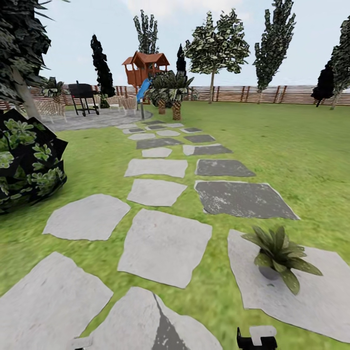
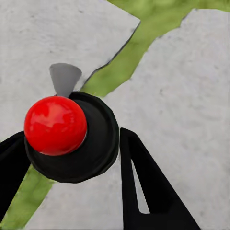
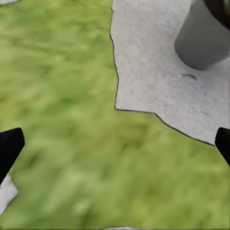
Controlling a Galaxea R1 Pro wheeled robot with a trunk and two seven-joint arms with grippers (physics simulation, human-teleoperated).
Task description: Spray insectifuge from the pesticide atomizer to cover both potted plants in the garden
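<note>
The pesticide atomizer [image 2: 67, 134], a black round body with a red ball cap and a grey nozzle, sits between the black fingers of my left gripper [image 2: 72, 139], which is shut on it above grey stepping stones. One potted plant [image 1: 281, 256], a low rosette of olive-green leaves in a small grey pot, stands on a stone slab [image 1: 316, 291] at the near right. Its grey pot [image 3: 206, 36] also appears in the right wrist view. My right gripper [image 3: 115, 143] hangs open over grass beside that slab, with a tip of it [image 1: 256, 338] at the head view's lower edge.
A stepping-stone path [image 1: 163, 245] runs ahead across the lawn toward a paved patio with a black grill [image 1: 82, 97]. A huge dark leafy plant [image 1: 29, 160] crowds the left. Palms [image 1: 170, 92], a wooden playhouse [image 1: 145, 68] and a slatted fence [image 1: 253, 93] stand far off.
</note>
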